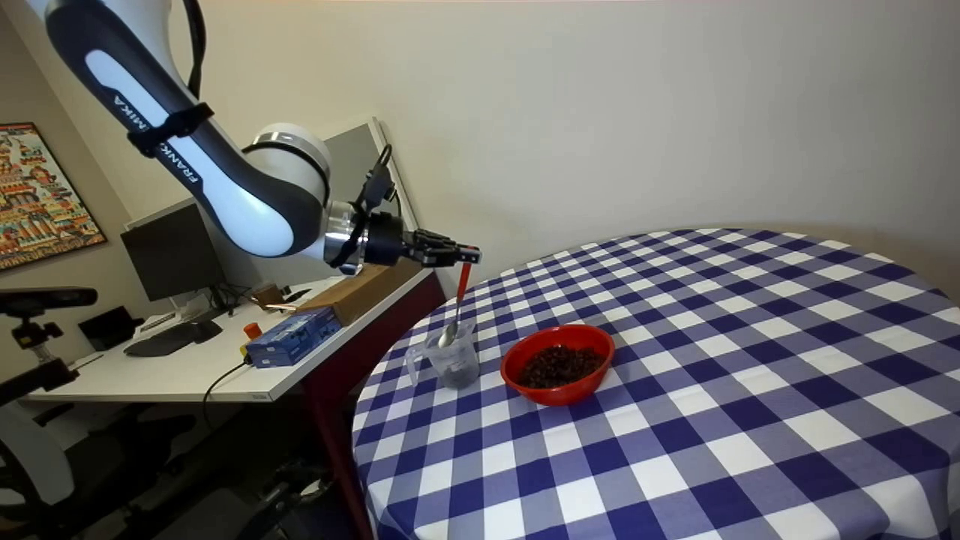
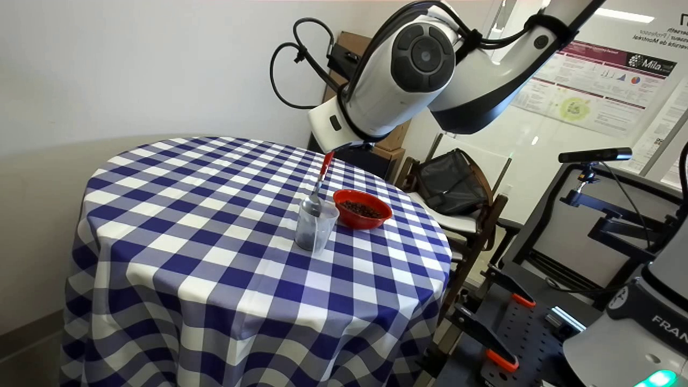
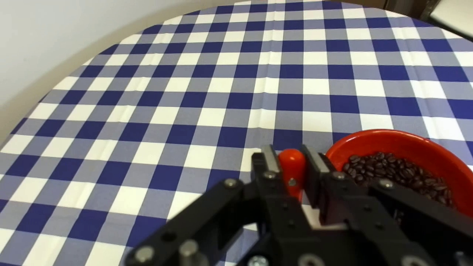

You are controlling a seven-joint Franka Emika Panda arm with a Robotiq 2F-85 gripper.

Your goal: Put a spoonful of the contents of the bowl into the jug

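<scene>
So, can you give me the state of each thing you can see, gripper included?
Gripper: shut on the spoon.
Spoon: tilted, metal end down at the mouth of the clear jug; load unclear.
Clear jug: upright, greyish toward the bottom, contents unclear.
Red bowl: upright, partly filled with dark beans.
Dark beans: loose in the red bowl.
Tablecloth: spread out, with fold creases.
Monitor: screen dark.
Robot base light: lit green.
</scene>
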